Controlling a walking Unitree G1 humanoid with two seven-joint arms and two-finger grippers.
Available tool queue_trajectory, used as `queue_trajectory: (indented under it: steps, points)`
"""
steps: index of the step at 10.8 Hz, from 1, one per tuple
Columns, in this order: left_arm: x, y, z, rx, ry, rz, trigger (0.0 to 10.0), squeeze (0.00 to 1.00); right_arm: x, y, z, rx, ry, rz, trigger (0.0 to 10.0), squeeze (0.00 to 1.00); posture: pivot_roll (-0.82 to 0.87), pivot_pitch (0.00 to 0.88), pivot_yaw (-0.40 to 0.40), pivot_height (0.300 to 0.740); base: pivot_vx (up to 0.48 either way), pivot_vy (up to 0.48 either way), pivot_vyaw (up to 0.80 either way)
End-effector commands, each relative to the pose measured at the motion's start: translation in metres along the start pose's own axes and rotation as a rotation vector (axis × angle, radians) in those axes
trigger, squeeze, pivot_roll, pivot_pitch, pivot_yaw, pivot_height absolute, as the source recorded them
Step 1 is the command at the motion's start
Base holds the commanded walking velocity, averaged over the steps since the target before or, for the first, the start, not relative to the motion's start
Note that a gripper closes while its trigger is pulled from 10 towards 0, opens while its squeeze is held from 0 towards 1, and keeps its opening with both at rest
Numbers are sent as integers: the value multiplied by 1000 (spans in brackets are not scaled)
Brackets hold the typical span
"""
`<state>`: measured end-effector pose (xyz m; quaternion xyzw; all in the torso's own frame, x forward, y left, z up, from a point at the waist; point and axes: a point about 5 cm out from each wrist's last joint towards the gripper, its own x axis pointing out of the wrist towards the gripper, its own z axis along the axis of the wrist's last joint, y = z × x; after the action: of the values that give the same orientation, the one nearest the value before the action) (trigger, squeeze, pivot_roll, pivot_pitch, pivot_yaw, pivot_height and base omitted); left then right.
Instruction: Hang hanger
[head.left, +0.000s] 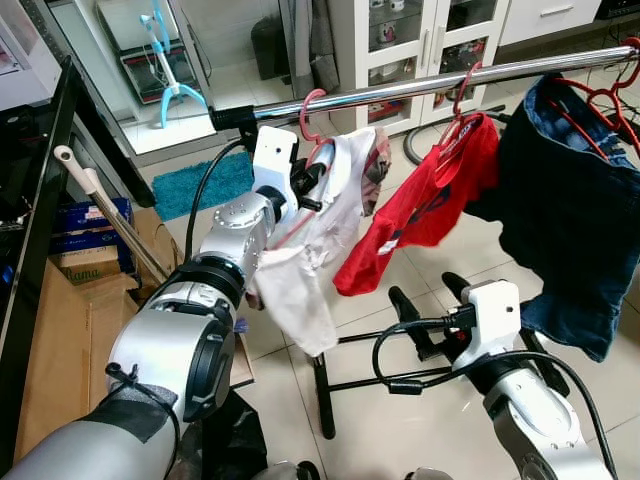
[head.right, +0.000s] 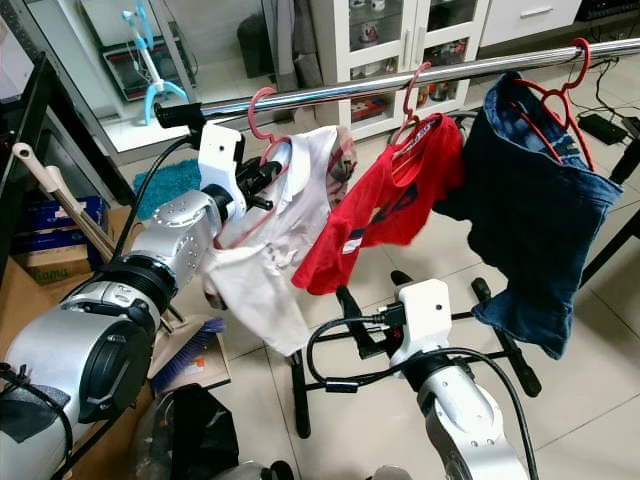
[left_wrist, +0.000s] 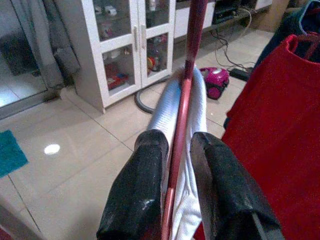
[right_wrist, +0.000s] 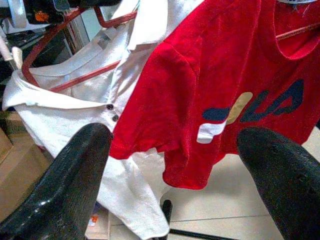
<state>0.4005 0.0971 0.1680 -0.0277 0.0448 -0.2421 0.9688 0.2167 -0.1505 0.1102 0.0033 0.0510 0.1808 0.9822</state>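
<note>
Left claw (left_wrist: 176, 165) grips hanger (left_wrist: 182, 130) pointing rail-ward (head.left: 420, 85).

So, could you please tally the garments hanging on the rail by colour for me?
White: 1, the white shirt, whose hanger the left gripper is shut on
Red: 1, the red T-shirt
Dark blue: 1, the denim garment
Total: 3

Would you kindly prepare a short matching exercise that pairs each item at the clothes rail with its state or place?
1. white shirt
2. red T-shirt
3. denim garment
4. right pincer

A. open, below the rail
B. its hanger clamped by the left pincer
C. hangs farthest to the robot's right
D. hangs in the middle

Pairs: 1-B, 2-D, 3-C, 4-A
</note>
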Motion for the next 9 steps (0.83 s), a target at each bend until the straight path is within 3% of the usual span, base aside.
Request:
queue_trajectory:
  steps: [1,3,5,9]
  points:
    - [-2,2,-6,-36,34,-3,0,0,2,0,1,12,1,7,10000,0,-243,60,163,740,0,0,0]
    - [-1,2,1,-104,-3,-29,0,0,7,1,-1,14,7,17,10000,0,-230,31,155,740,0,0,0]
    - [0,5,23,-107,-100,-57,0,0,13,-3,-2,13,5,18,10000,0,-206,15,149,740,0,0,0]
    - [-4,5,51,1,-222,-114,0,0,26,-3,-3,22,-3,28,10000,0,-160,0,143,740,0,0,0]
